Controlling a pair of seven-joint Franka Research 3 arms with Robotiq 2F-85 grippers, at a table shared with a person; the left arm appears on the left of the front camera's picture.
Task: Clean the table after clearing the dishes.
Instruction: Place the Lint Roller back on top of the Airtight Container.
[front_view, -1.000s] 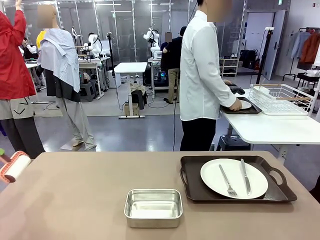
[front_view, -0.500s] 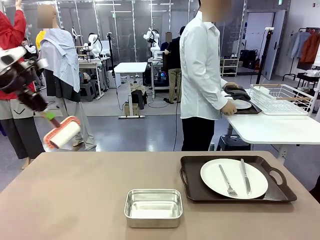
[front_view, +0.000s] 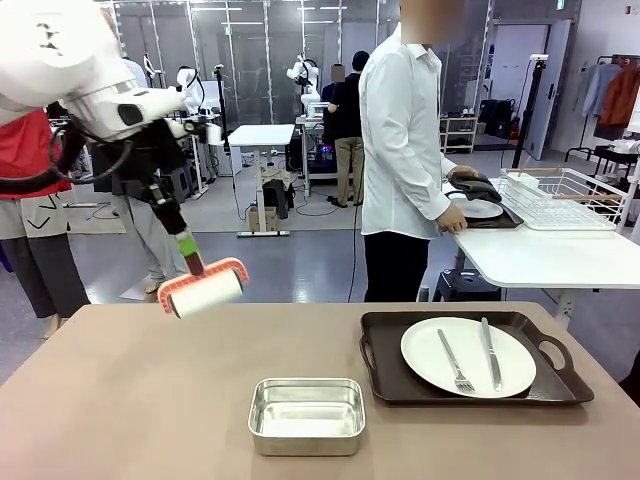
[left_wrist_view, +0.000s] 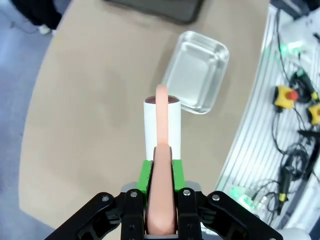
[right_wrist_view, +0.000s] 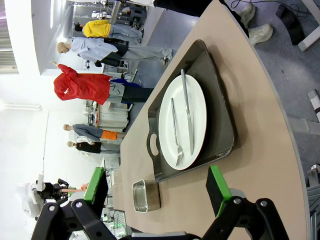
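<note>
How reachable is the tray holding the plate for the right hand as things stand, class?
Probably yes: the open right hand hovers close to the tray, nothing lies between them, and the steel pan sits off to one side.

sm steel pan (front_view: 306, 415), wire rack (front_view: 580, 207)

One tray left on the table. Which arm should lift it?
Right. The right gripper is open, facing the tray with the plate; the left gripper is shut on the lint roller over the far left of the table.
</note>
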